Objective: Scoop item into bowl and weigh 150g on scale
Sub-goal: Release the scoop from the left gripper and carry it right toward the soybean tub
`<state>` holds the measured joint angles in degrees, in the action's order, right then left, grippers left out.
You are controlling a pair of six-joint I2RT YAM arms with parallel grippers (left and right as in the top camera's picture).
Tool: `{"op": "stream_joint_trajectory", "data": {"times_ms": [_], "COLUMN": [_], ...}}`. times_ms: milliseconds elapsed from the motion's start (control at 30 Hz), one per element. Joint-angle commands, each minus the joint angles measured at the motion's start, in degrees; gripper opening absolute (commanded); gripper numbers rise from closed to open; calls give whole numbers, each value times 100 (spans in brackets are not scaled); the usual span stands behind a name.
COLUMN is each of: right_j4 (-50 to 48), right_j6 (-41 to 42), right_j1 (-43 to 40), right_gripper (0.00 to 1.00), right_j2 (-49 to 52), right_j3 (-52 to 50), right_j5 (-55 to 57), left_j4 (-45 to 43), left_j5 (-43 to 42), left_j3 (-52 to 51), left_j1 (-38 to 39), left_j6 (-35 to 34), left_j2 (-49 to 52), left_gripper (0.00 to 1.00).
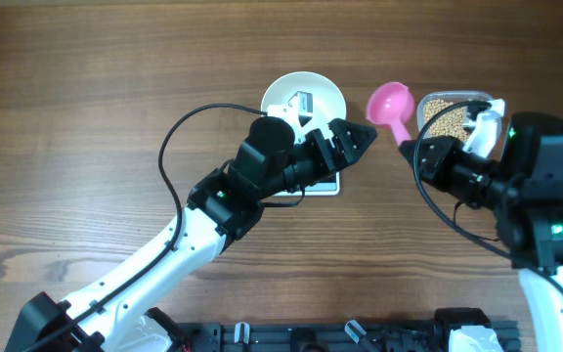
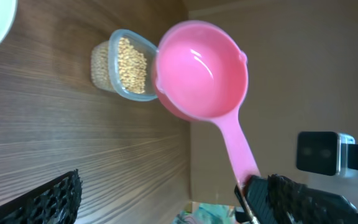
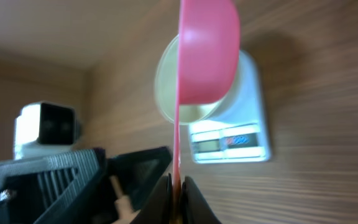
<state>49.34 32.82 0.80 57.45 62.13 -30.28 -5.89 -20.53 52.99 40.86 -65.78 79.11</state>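
The white bowl stands on the white scale, which my left arm partly covers. No beans show in the bowl. Beige beans fill a clear tub at the right. My right gripper is shut on the handle of a pink scoop, held above the table between bowl and tub. The scoop is empty, and its handle sits pinched in the right gripper. My left gripper is open beside the bowl, pointing at the scoop, with nothing in the left gripper.
The bowl and scale show behind the scoop in the right wrist view. The tub stands near a wall. The wooden table stretches left, and a black rail runs along the front edge.
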Motion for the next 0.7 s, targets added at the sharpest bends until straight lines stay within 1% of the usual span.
{"op": "stream_joint_trajectory", "data": {"times_ms": [0, 33, 200, 333, 467, 667], "right_j4": [732, 1132, 2109, 2404, 2601, 2747], "right_j6": [-988, -1217, -1646, -1694, -1917, -1956], "right_j1": [-17, -17, -17, -13, -13, -4], "right_gripper": [4, 4, 4, 4, 4, 4], "right_j2": [398, 614, 1261, 1633, 1906, 2179], "right_j3": [671, 916, 1425, 1471, 1471, 1467], "right_j5": [1189, 1318, 1805, 2116, 2142, 2308], "left_j4": [122, 129, 127, 149, 151, 170], "left_j5": [221, 219, 221, 219, 221, 221], "left_j3": [50, 50, 50, 50, 50, 50], "left_j1": [-9, -9, -9, -9, -9, -9], "left_j6": [264, 264, 490, 560, 562, 560], "left_j2": [-35, -35, -35, -35, -35, -35], "left_gripper": [100, 100, 100, 100, 100, 100]}}
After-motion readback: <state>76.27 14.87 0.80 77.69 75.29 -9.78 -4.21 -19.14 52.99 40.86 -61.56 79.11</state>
